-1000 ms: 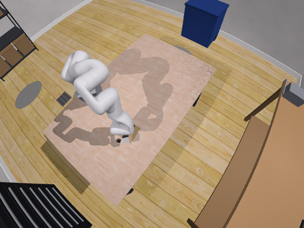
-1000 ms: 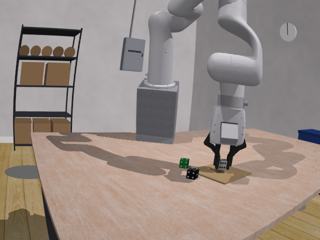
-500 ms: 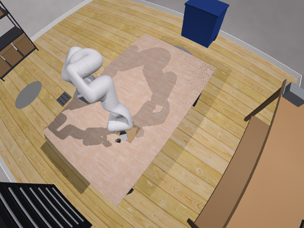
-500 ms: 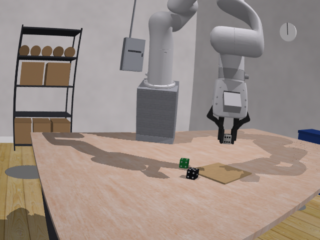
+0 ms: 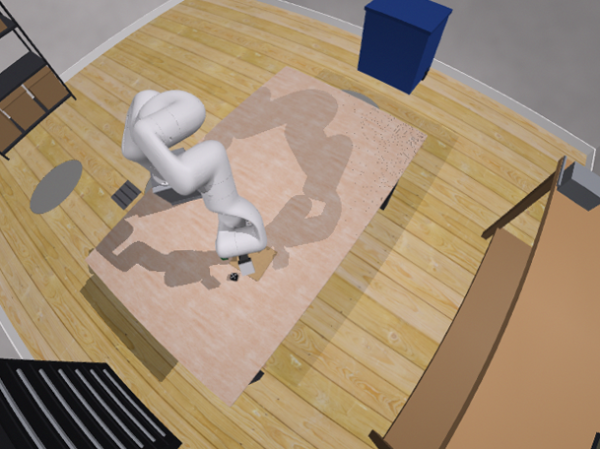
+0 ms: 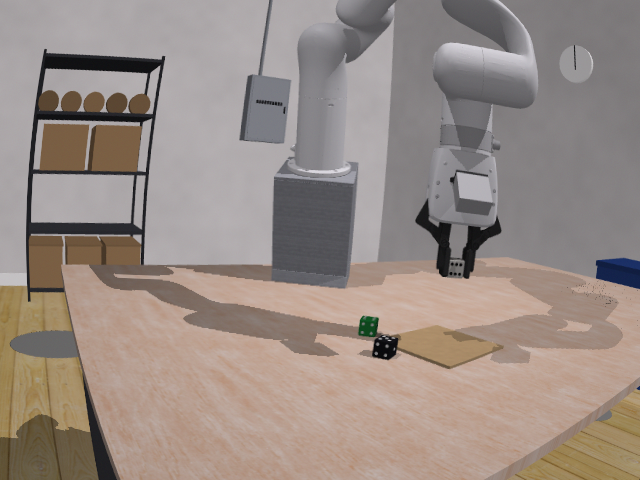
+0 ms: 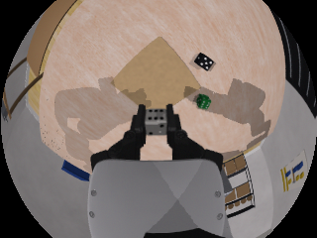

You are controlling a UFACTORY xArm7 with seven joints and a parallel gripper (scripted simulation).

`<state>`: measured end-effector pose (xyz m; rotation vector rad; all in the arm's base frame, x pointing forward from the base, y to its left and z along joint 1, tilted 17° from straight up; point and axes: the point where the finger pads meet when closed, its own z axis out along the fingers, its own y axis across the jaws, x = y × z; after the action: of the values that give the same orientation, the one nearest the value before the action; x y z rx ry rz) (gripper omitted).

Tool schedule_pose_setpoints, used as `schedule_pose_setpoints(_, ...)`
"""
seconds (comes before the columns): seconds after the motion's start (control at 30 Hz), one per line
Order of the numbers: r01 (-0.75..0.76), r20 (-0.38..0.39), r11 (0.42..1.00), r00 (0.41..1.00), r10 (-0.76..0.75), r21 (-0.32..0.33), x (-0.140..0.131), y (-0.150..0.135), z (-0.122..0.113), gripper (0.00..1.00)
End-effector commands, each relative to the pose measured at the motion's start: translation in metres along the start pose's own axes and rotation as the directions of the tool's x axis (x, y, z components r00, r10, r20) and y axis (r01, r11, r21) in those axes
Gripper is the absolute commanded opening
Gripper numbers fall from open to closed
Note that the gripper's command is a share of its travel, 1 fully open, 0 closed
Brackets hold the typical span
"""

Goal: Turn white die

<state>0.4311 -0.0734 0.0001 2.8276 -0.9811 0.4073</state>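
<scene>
The tool hangs well above the table, pointing straight down, its two black fingers clenched on the white die. The die sits squarely between the fingertips, lifted clear of every surface; in the exterior view the face turned toward the camera shows dark pips. In the wrist view the same die appears between the fingers, with the mat below and beyond it.

The tan mat lies flat on the table, below the tool and nearer the camera in the exterior view, with part of the arm's shadow falling across its right side. Just beside the mat's left corner sits the black die, flat on the table, apart from the mat's edge or barely touching it; I cannot tell which. The green die rests just behind the black one, a little farther and to the left, also flat on the table. Its top number is too small to read.

Farther off, the arm's grey pedestal stands at the table's far edge, and a black shelf rack with brown boxes stands at far left.
</scene>
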Motion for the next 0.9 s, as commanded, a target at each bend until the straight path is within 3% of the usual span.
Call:
schedule_pose_setpoints(0.0,0.165,0.001,0.986,0.986,-0.165,0.001,0.0015,-0.0027,0.0027,0.21)
schedule_pose_setpoints(0.4,0.424,-0.001,0.905,0.905,-0.424,0.002,0.0042,-0.0068,0.0081,0.21)
schedule_pose_setpoints(0.47,0.497,-0.003,0.868,0.868,-0.497,0.003,0.0054,-0.0083,0.0095,0.21)
schedule_pose_setpoints(0.7,0.503,-0.026,0.864,0.864,-0.502,0.005,0.0053,-0.0085,0.0101,0.21)
schedule_pose_setpoints(0.87,0.503,-0.120,0.864,0.858,-0.499,0.003,0.0047,-0.0090,0.0089,0.21)
